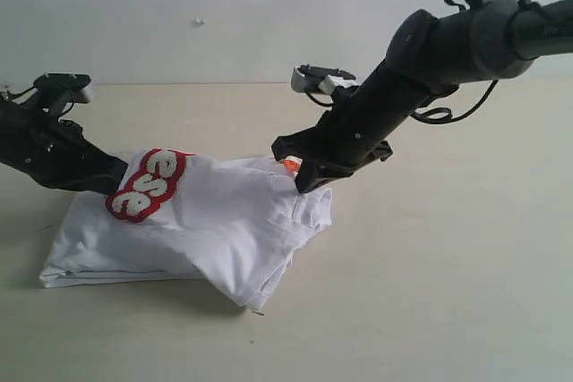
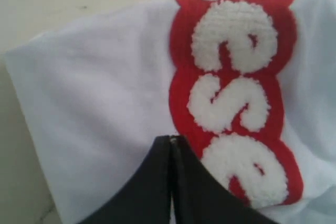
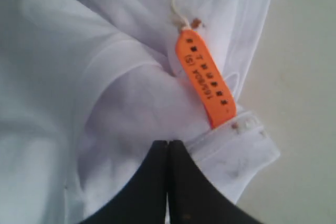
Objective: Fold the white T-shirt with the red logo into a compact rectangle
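- Large white cotton T-shirt, light and limp, lies part-folded on the pale worktop.
- Left end effector is shut empty above the cloth beside the fuzzy red-outlined logo.
- Right end effector is shut empty above the cloth near the collar's orange tag.
- Best held at its edges.

One white T-shirt lies on one table. The shirt carries one red logo strip with three fuzzy white letters showing; whether more are tucked into the fold cannot be told. One orange tag hangs at the shirt's collar on one pale string. Two arms reach the shirt, the left arm and the right arm, giving two grippers: the left gripper at the shirt's logo, the right gripper at its collar. Each has two black fingers.
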Robot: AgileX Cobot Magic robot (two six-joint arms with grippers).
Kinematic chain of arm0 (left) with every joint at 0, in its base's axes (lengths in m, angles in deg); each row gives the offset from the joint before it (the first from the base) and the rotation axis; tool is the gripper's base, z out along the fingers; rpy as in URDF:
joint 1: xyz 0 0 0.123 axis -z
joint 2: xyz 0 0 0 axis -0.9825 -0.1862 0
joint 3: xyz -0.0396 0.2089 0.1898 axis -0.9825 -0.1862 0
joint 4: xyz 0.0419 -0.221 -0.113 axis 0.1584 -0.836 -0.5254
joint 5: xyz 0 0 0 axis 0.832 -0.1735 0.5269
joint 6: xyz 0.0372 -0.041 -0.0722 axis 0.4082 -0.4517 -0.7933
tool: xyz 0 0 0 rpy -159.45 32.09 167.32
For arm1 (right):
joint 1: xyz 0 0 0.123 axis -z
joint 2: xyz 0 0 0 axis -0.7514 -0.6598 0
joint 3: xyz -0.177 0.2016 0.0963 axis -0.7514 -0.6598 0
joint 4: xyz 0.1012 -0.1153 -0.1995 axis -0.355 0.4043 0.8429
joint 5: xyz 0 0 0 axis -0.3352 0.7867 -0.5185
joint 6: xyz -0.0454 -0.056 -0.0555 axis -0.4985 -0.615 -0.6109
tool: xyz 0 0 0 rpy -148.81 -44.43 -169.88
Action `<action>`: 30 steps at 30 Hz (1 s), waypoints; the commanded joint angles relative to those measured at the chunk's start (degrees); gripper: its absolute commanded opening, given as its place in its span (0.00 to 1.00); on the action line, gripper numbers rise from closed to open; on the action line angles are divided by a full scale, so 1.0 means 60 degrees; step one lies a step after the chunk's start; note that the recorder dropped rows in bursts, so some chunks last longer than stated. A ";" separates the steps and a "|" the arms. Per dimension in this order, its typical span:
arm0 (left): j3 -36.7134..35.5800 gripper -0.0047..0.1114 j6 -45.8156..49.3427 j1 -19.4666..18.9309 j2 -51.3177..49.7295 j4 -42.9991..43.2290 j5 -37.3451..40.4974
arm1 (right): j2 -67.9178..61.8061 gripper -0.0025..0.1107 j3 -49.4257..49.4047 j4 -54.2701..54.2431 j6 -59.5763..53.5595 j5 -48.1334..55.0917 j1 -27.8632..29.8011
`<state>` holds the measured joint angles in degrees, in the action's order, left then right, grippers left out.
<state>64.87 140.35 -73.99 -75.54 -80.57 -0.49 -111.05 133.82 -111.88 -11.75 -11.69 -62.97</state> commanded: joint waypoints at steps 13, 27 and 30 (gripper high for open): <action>0.0106 0.04 -0.2146 -0.0032 -0.0354 0.2547 0.0534 | 0.0080 0.02 0.0069 0.0836 0.0178 0.0237 -0.0057; 0.0081 0.04 -0.2066 -0.0032 0.2380 0.1594 0.0096 | 0.2650 0.02 -0.0070 0.1227 0.0203 0.0394 -0.0057; 0.0081 0.04 -0.2066 -0.0032 0.3225 0.1368 0.0096 | 0.3514 0.02 -0.0423 0.1350 0.0341 0.0041 -0.0057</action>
<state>65.33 127.93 -73.99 -60.42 -70.85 0.45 -94.72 132.86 -104.91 -10.14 -9.56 -63.27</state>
